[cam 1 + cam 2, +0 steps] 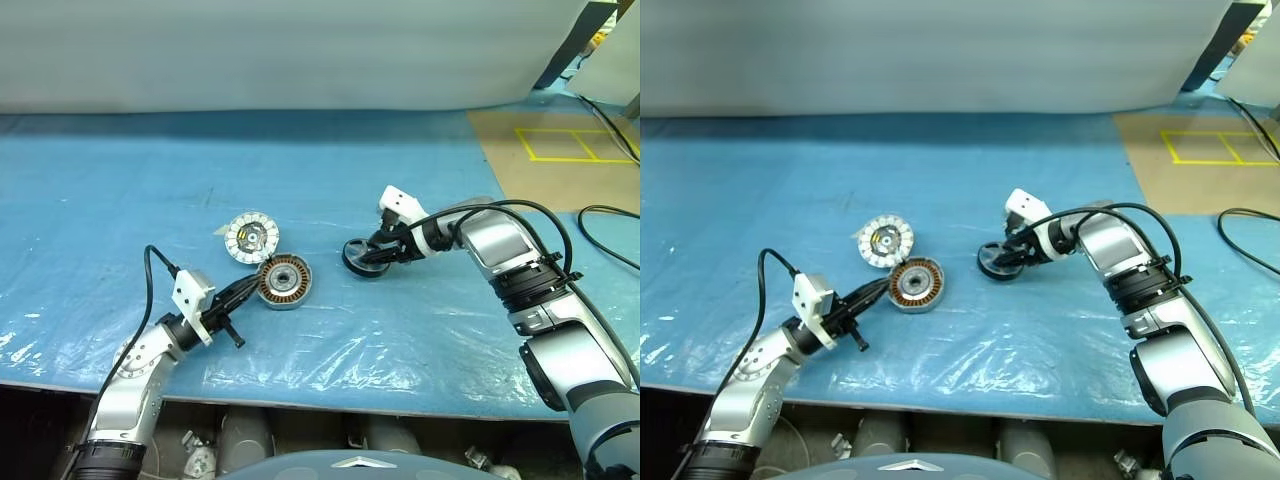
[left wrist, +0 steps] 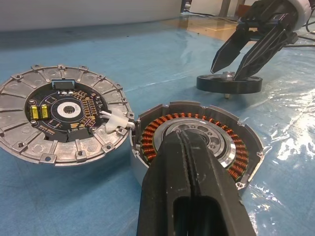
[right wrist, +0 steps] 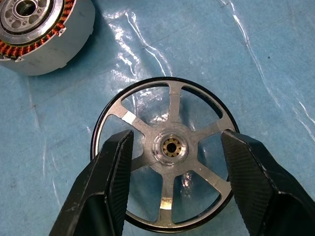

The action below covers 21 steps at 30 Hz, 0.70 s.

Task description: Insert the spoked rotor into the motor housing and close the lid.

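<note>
The spoked rotor (image 3: 165,155) still lay on the counter (image 1: 420,330), not yet in the motor housing (image 1: 285,281), lid (image 1: 250,237) off, right claw (image 3: 172,189) open over it, left claw (image 2: 189,162) shut and empty.

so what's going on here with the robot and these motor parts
The right gripper hangs open over the spoked rotor, which lies flat on the blue table cover, a finger on either side, not clamped. The left gripper is shut, its tips at the motor housing with the copper windings. The lid lies beside the housing, ribbed face up. Nothing is assembled yet.
</note>
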Tool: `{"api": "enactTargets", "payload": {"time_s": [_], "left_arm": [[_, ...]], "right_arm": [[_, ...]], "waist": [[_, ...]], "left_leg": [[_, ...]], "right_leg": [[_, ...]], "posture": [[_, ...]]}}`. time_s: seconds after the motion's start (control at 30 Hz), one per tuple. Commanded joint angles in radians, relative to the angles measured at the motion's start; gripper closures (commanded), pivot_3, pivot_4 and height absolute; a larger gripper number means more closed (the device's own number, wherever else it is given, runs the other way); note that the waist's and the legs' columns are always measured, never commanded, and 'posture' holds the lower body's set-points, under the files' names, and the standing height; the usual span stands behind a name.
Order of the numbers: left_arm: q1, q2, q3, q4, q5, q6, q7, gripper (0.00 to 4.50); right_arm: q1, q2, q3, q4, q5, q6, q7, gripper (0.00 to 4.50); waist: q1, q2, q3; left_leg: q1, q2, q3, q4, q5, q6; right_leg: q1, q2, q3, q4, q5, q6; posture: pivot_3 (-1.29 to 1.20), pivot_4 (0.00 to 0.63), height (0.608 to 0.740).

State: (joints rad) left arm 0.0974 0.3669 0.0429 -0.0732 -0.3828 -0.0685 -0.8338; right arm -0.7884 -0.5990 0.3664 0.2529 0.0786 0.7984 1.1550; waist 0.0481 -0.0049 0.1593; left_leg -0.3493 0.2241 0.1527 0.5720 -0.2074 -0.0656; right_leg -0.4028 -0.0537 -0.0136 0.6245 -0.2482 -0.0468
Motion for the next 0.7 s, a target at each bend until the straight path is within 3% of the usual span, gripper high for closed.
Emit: {"api": "enactTargets", "payload": {"time_s": [0.03,0.23,0.43,0.7], "left_arm": [[-0.002,0.009,0.002,-0.030,-0.004,0.000,0.002,4.50],[-0.005,0.008,0.001,-0.035,-0.003,0.004,0.006,4.50],[-0.006,0.013,0.006,-0.039,-0.001,0.006,0.012,4.50],[0.021,0.044,0.030,-0.099,-0.030,0.030,0.014,4.50]], "right_arm": [[-0.001,-0.012,0.002,-0.024,0.008,0.018,0.010,1.61],[0.029,0.007,0.011,0.006,0.014,0.051,0.007,1.61],[0.020,0.022,0.006,0.026,0.004,0.021,-0.008,2.74],[-0.080,0.047,0.022,-0.121,0.056,0.045,0.063,2.85]], "waist": [[0.000,0.000,0.000],[0.000,0.000,0.000],[-0.002,0.000,0.000],[-0.005,0.001,0.000]], "left_leg": [[0.000,0.000,0.000,0.000,0.000,0.000],[0.000,0.000,0.000,0.000,0.000,0.000],[0.001,0.000,0.000,0.000,-0.002,-0.003],[0.001,0.000,0.000,0.001,-0.002,-0.003]], "right_leg": [[0.000,0.000,0.000,0.000,0.000,0.000],[0.000,0.000,0.000,0.000,0.000,0.000],[0.003,0.000,0.000,0.000,0.000,0.000],[-0.001,0.000,0.001,0.003,0.000,0.000]], "posture": [[0.00,0.150,0.740],[0.00,0.150,0.740],[0.00,0.150,0.740],[0.00,0.150,0.740]]}}
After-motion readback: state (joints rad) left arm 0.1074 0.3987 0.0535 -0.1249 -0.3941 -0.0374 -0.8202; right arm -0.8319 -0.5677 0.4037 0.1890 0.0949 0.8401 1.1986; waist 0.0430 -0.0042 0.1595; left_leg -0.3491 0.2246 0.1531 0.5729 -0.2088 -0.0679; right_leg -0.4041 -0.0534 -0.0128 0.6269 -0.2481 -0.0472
